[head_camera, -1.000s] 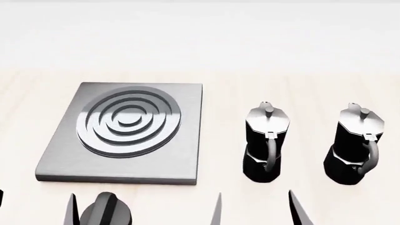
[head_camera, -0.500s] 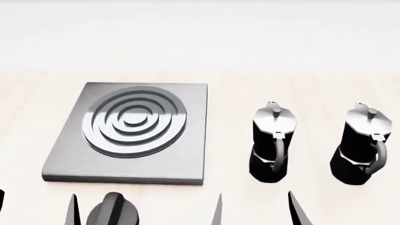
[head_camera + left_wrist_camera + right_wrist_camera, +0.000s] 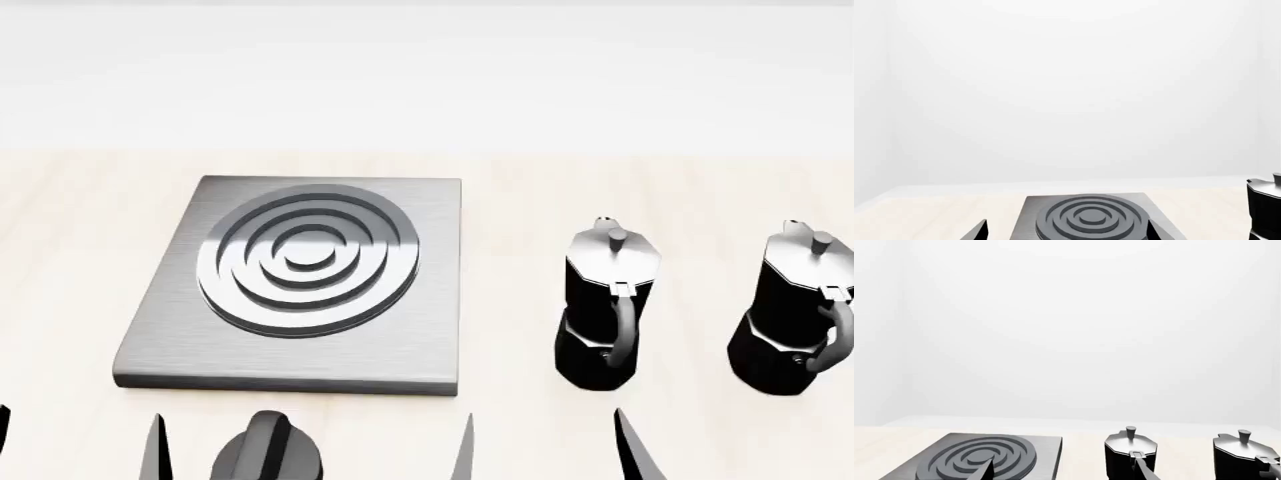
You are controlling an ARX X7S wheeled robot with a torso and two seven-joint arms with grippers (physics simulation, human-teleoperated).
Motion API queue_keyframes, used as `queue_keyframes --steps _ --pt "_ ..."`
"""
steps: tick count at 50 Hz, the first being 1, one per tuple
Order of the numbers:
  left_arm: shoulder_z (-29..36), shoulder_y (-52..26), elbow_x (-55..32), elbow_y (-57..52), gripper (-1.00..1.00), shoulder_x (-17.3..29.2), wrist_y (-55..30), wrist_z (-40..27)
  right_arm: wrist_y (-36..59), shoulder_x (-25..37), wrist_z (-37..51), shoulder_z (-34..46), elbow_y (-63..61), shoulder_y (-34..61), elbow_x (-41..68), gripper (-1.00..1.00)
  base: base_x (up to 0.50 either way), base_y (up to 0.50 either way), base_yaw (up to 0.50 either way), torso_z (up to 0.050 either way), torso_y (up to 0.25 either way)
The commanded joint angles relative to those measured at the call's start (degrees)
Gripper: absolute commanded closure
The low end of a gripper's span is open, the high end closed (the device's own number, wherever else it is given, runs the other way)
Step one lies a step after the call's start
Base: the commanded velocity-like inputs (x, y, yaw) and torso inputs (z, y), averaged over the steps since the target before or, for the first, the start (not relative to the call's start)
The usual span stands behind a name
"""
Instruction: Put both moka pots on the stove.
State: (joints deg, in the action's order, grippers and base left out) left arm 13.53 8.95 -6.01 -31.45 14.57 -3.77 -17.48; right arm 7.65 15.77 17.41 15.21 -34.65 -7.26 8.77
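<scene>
- Two moka pots stand upright on the pale wooden table (image 3: 534,170), side by side and apart from each other, handles turned toward the robot: the nearer pot (image 3: 609,305) and the farther pot (image 3: 798,312), which sits at the head view's right edge.
- Both pots are off the stove (image 3: 307,285), a flat grey slab with raised ring burner; the nearer pot stands just beside the slab's right edge without touching it.
- Right gripper (image 3: 541,455): only two dark finger tips show at the bottom of the head view, spread well apart, so the jaws stand wide and hold nothing.
- Ahead of the right gripper, and slightly to its right, is the nearer pot, clear of both fingers; the farther pot lies ahead and well off to the right. In the right wrist view the nearer pot (image 3: 1131,455) lies almost straight ahead, the farther one (image 3: 1244,457) beside it, the stove (image 3: 981,457) off to the other side.
- Left gripper (image 3: 80,450): only slivers of its fingers show at the head view's bottom left; I cannot tell how wide it stands.
- Directly ahead of the left gripper lies the stove (image 3: 1091,220); one pot (image 3: 1266,207) shows off to its right.
- One squat black knob (image 3: 267,455) sits near the stove's front edge, between the two grippers.
</scene>
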Motion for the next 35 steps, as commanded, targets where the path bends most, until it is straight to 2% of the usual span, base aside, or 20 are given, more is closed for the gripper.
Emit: queue_keyframes --steps 1,35 --pt "0.47 -0.26 -0.19 0.29 -1.0 0.42 0.1 -0.58 -0.26 0.41 0.4 0.22 0.39 0.2 0.32 -1.0 0.0 0.07 0.0 0.0 0.0" --pt "1.42 -0.53 -0.92 0.15 -1.0 1.64 0.18 -1.99 -0.65 1.36 1.42 1.11 0.82 0.61 0.98 -1.0 0.0 0.07 0.0 0.0 0.0"
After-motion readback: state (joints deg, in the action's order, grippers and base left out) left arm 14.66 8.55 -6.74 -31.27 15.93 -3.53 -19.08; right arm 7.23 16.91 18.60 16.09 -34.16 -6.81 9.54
